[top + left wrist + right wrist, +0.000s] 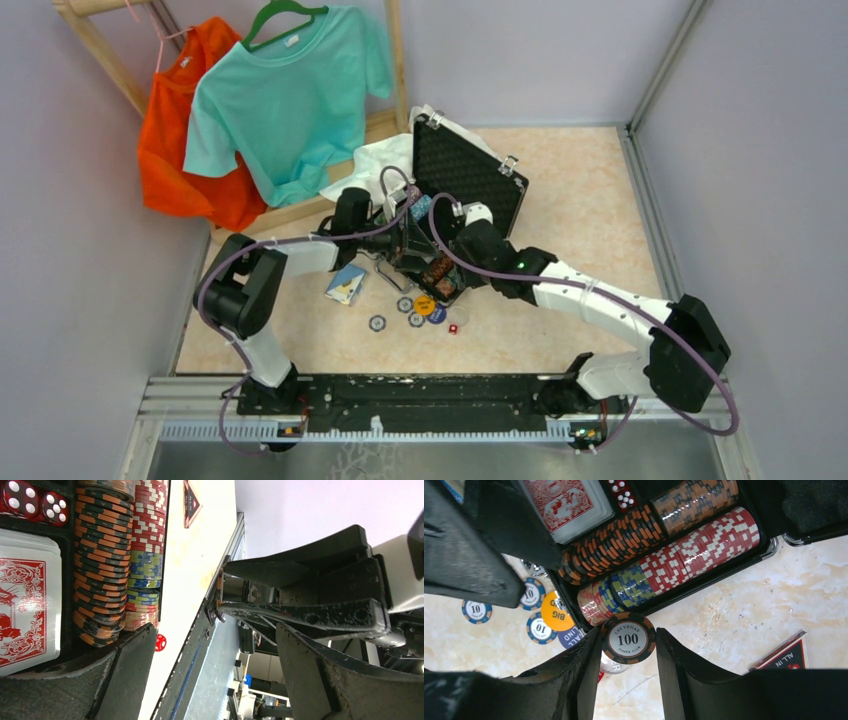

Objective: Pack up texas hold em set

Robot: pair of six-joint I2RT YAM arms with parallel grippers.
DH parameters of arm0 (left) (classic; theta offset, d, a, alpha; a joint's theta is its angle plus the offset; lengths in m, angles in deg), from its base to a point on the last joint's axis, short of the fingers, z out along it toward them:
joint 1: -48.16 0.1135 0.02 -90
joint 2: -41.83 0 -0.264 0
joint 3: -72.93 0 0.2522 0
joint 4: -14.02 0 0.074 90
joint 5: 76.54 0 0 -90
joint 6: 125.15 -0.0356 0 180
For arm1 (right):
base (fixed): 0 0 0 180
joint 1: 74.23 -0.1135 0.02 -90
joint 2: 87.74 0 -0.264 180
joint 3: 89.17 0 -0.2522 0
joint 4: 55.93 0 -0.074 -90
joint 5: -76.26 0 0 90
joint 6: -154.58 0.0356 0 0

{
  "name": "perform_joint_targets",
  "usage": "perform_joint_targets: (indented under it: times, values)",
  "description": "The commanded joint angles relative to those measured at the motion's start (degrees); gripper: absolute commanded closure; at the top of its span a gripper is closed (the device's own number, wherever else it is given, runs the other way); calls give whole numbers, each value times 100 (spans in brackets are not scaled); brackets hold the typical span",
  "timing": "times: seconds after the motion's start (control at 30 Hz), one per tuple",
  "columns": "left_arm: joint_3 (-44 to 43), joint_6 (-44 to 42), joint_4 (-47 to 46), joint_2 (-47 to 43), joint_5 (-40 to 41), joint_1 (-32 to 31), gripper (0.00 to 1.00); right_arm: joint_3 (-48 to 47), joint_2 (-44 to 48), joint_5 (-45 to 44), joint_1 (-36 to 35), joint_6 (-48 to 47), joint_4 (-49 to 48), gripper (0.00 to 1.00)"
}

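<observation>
Closest to the arm bases there's a bunch of stuff not packed yet: a red die (453,328), a few 10 chips (476,611), the yellow BIG button (555,611) and, off to the left, the blue deck (346,284), all loose on the bench (590,200).

Just past that, the right claw (629,635) has a 100 chip (628,640) pinched by its rim, face toward the wrist cam. It hovers right off the near end of the case (724,566), where the mixed-colour end of the front chip row stops. The left claw (215,635) is spread wide with nothing in it, right beside that same end, one finger over the tray corner.

Inside the tray are the orange-and-black row (624,535), the red-and-white row (709,542), the red deck (561,497) and the dice (621,492). Behind it the lid (468,175) stands open, with the white cloth (375,160) just behind and a teal shirt (290,100) and orange shirt (175,150) hanging beyond.

My worries:
- That front row looks pretty full at this end. If the chip gets let go outside the wall or tilted, I'd guess it rolls off among the loose ones.
- The two claws are crowded around one corner, so a sloppy move could knock them together or shove the tray.
</observation>
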Motion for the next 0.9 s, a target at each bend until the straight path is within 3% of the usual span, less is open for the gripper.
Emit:
perform_joint_targets:
  times: [0.0,0.57,0.87]
  values:
    - [-137,207,-272,214,-210,-24,6,-411,-88,59,-183,-115,-273,57]
    - [-141,905,-1258,639,-704,-31,10,-796,-385,48,-571,-173,-324,56]
    - [-142,928,-1323,739,-754,-78,22,-944,-541,43,-707,-186,-349,56]
